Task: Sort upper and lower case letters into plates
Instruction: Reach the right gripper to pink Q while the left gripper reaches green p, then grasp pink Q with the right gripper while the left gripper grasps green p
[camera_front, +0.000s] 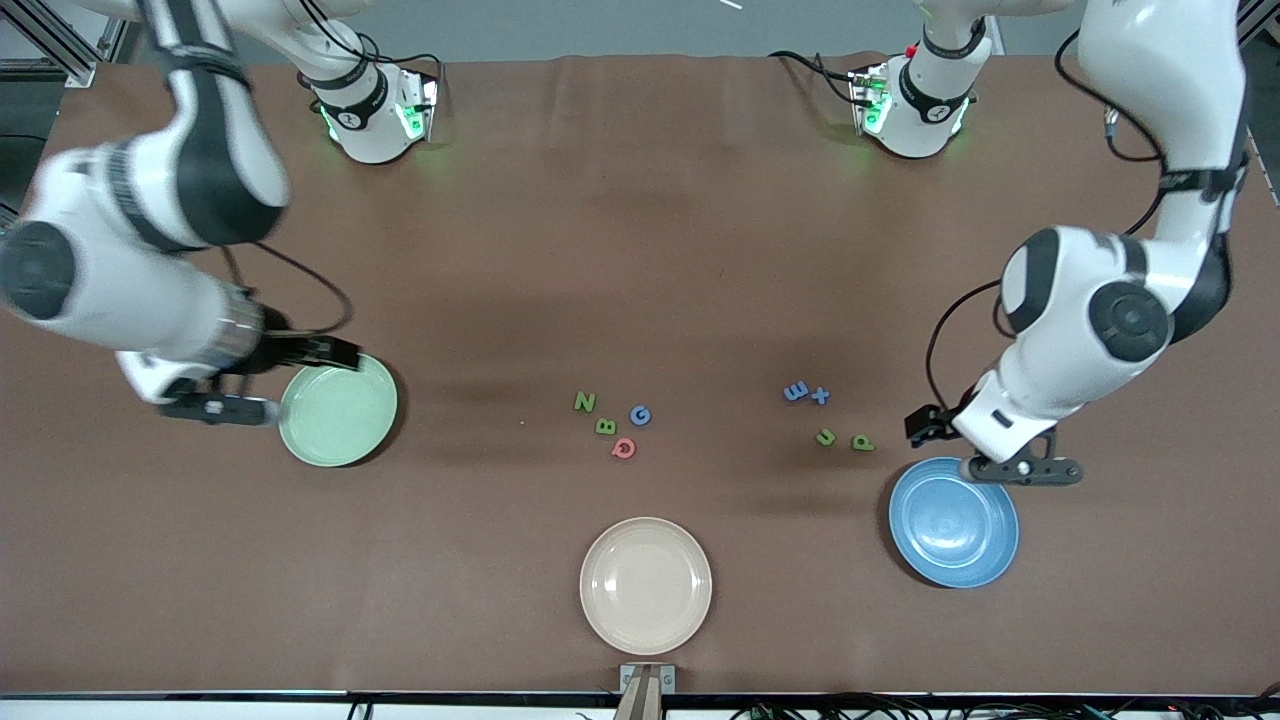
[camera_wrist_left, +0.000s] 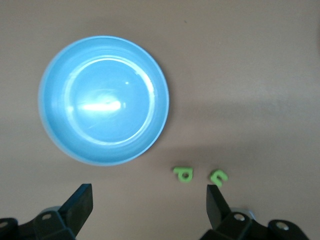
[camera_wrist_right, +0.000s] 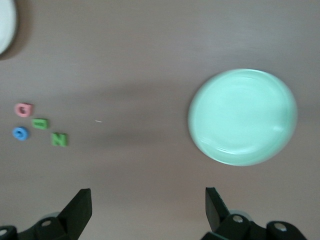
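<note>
Front view: brown table bearing three plates

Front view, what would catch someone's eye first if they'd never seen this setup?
Three plates stand out on the brown table: a mint green plate toward the right arm's end, a blue plate toward the left arm's end, and a cream plate nearest the camera. Between them lie two clusters of tiny letters, none on a plate. The open right gripper and left gripper hover beside the green and blue plates.

Matt brown cloth table cover; glossy blue plate.
</note>
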